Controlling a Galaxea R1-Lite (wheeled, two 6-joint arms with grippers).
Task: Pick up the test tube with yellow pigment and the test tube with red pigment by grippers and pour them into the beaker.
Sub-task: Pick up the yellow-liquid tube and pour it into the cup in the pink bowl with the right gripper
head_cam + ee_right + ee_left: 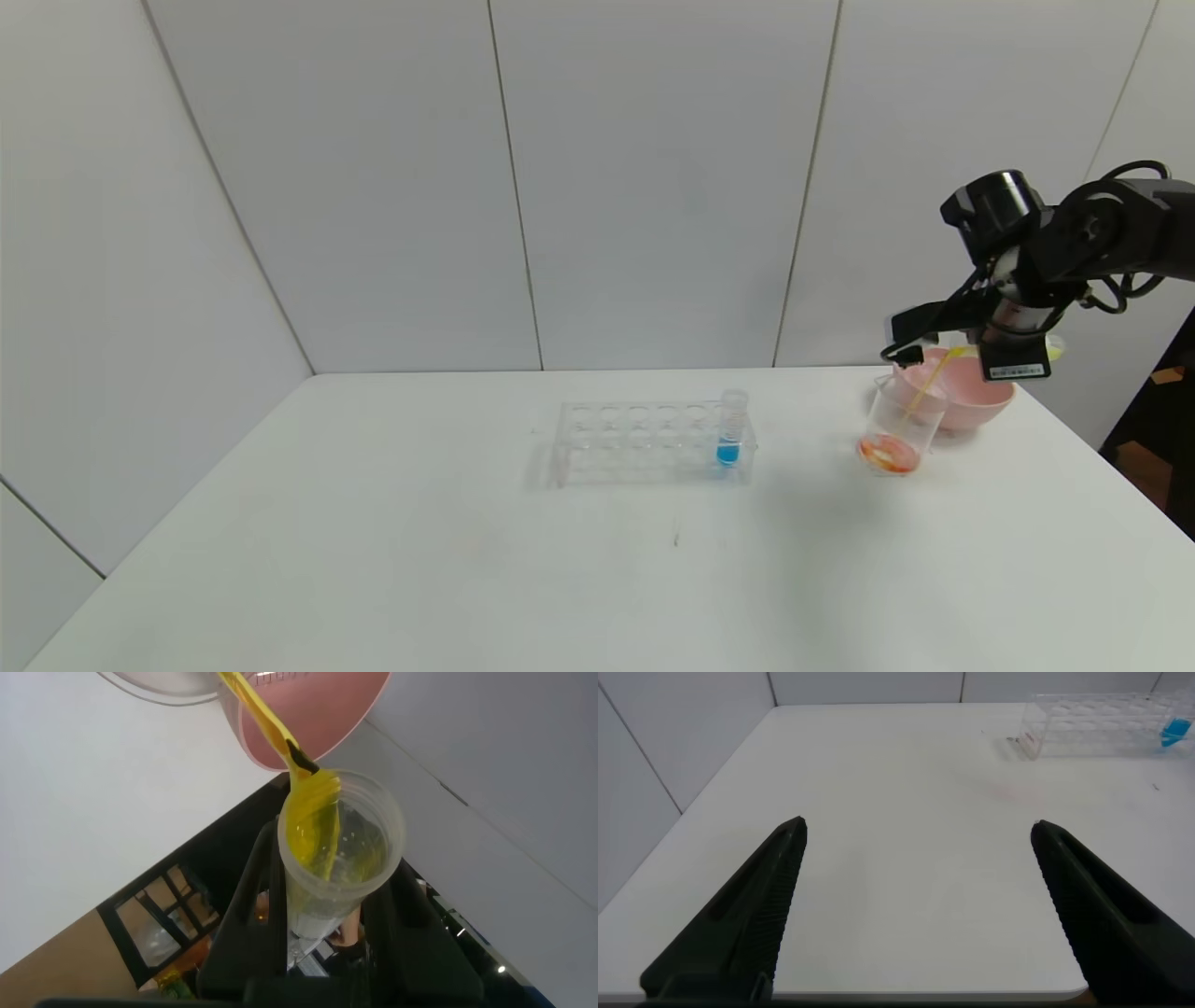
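R gripper [971, 350], right of frame, clenched on yellow tube [334, 859], tipped; yellow stream falls into beaker [898, 425] w/ red liquid, just in front of pink bowl [976, 397]. L gripper [915, 849] released, over bare table [896, 784]. Rack [653, 439] at centre holds blue tube [730, 429].

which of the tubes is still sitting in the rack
The blue-liquid tube, upright at the clear rack's right end. The test tube with yellow pigment is tipped in the right gripper, pouring into the beaker.

A white table [373, 560] carries a clear rack [644, 443], the beaker [898, 427] and a pink bowl [971, 397].
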